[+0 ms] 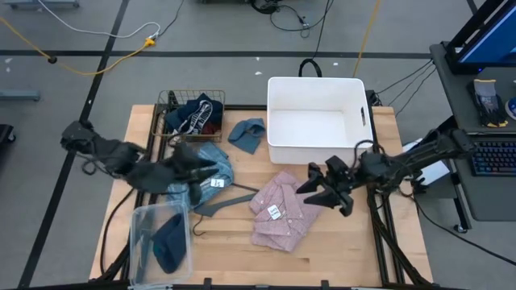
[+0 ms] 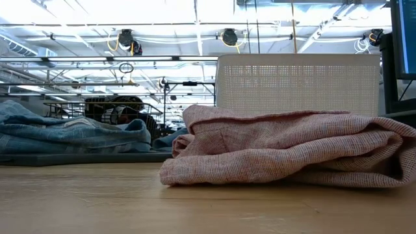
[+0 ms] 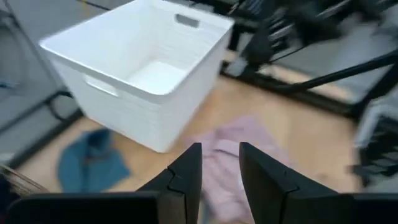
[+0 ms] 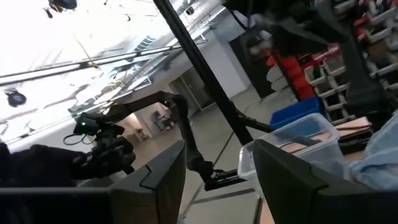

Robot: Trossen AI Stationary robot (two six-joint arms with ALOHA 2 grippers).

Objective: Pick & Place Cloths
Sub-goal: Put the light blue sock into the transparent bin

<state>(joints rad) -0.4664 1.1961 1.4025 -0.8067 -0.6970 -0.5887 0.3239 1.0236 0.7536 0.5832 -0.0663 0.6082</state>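
A pink checked cloth (image 1: 278,211) (image 2: 286,146) lies loosely folded at the table's middle. A light blue denim cloth (image 1: 218,155) (image 2: 65,133) lies to its left. A grey-blue cloth (image 1: 247,134) (image 3: 90,165) rests beside the white bin (image 1: 314,80) (image 3: 124,81). My left gripper (image 1: 212,167) (image 3: 221,149) hovers over the denim, pointing toward the bin. It is open, with nothing between its fingers. My right gripper (image 1: 310,182) (image 4: 217,149) hangs open and empty above the pink cloth's right edge, tipped upward. The low view shows neither gripper.
A wire basket (image 1: 165,105) with dark garments stands at the far left. A clear plastic box (image 1: 141,242) (image 4: 292,143) holding a navy cloth (image 1: 169,242) sits at the near left. A grey hanger (image 1: 222,201) lies between the denim and the pink cloth.
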